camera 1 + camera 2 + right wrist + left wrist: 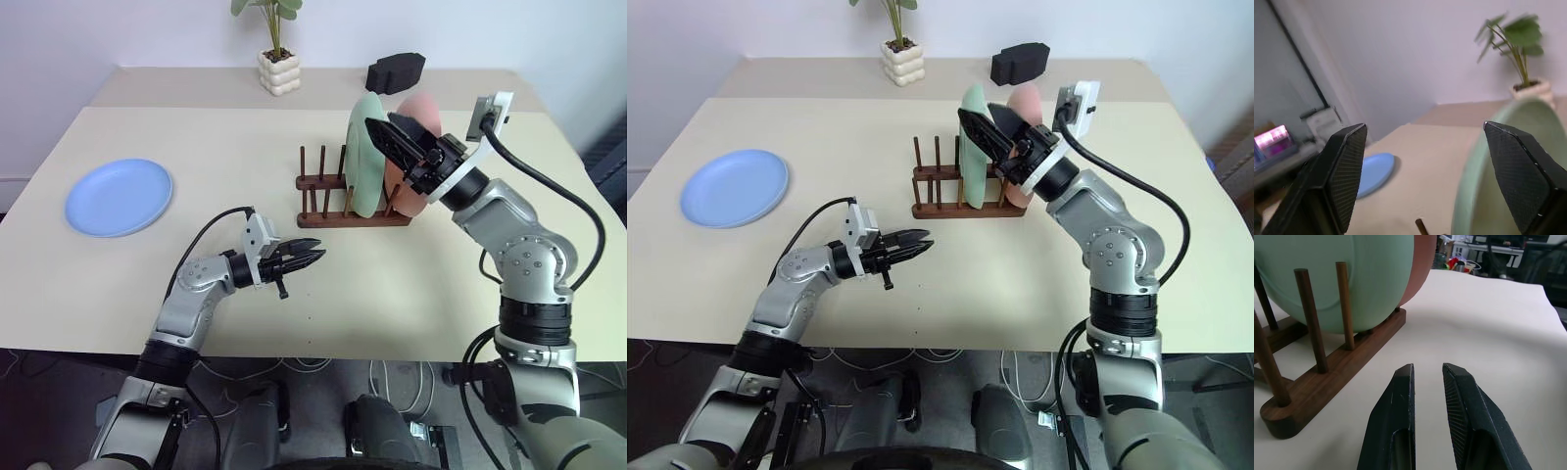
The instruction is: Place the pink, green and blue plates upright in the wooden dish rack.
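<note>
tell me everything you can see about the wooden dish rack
The small dark brown wooden dish rack sits on the beige table, slightly right of its middle. It has two parallel base rails with rounded ends and two rows of thin upright pegs. The pale mint green plate and the salmon pink plate stand upright in its right end, the green one resting against pegs. The pegs at its left end hold nothing. Neither gripper touches it.
</note>
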